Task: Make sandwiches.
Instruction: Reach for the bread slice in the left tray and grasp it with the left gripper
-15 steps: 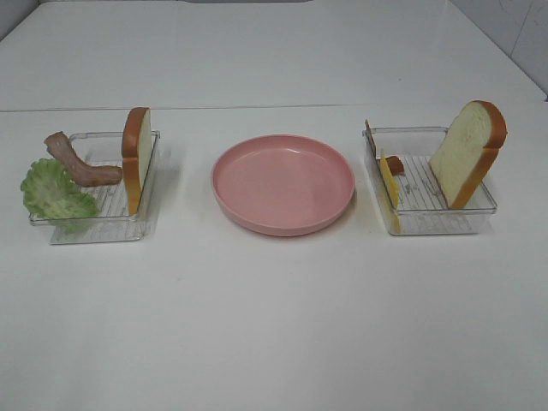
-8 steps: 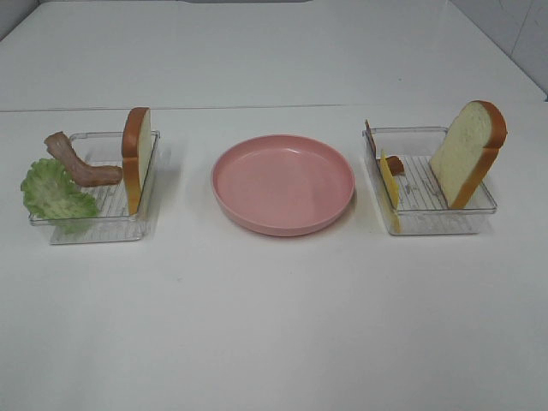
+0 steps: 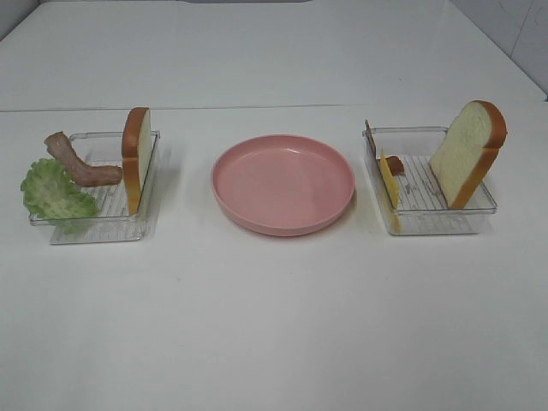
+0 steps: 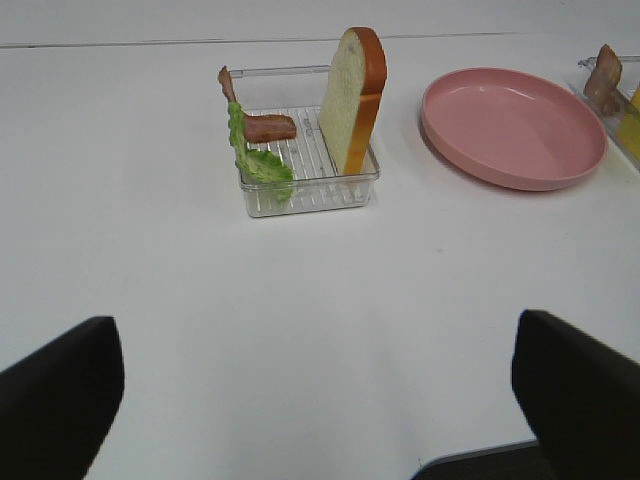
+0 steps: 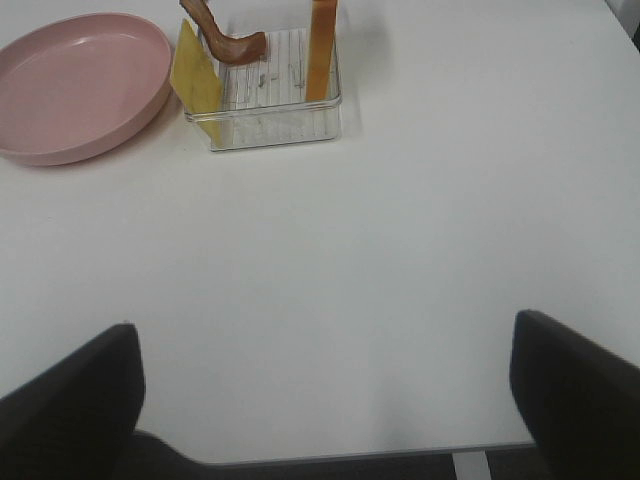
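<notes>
Nearest the camera is open table, and neither arm shows in the high view. The wrist views show each pair of jaws spread wide and holding nothing, the left fingers and right fingers well short of any food. Farther back, three things sit in a row: the left tray, the plate in the middle, and the right tray. Nothing is on the plate, so the task looks unstarted, and a bread base is likely the first piece wanted. The left jaws are nearer the left tray, the right jaws nearer the right one. In the left tray the lettuce stands at the outer wall and the left bacon lies just behind it. The left bread stands on edge at the wall beside the plate, long axis upright. It lies well ahead of the left jaws and a little toward the plate, turned partly face-on to them. In the right tray the cheese stands on edge at the plate-side wall with the right bacon just behind it, and the right bread leans at the outer side. That slice lies well ahead of the right jaws, edge-on to them, so its thin way runs across their gap, which should suit a pinch with little wrist turning.
</notes>
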Controlling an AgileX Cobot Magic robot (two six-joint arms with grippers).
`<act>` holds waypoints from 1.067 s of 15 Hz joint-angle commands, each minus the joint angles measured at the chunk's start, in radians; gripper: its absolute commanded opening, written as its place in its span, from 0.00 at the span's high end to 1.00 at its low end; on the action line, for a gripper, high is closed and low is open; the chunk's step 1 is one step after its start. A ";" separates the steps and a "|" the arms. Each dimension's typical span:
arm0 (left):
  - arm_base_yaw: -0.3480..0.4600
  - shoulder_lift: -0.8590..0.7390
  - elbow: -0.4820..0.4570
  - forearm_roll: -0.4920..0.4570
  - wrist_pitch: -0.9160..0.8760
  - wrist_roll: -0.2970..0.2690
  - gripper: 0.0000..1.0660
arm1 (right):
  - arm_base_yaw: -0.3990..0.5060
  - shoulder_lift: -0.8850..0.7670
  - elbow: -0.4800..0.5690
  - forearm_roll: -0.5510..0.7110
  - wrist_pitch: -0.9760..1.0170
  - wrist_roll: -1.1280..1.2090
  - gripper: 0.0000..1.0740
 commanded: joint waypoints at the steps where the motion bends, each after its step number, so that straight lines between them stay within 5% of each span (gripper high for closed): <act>1: 0.000 0.075 -0.024 -0.022 -0.054 0.000 0.04 | -0.004 -0.029 0.002 0.000 -0.004 -0.002 0.10; 7: 0.000 0.558 -0.191 -0.053 -0.248 -0.005 0.04 | -0.004 -0.029 0.002 0.000 -0.004 -0.002 0.10; 12: 0.000 1.089 -0.543 -0.124 -0.088 0.006 0.04 | -0.004 -0.029 0.002 0.000 -0.004 -0.002 0.10; 16: -0.001 1.356 -0.730 -0.128 -0.092 -0.018 0.04 | -0.004 -0.029 0.002 0.000 -0.004 -0.002 0.10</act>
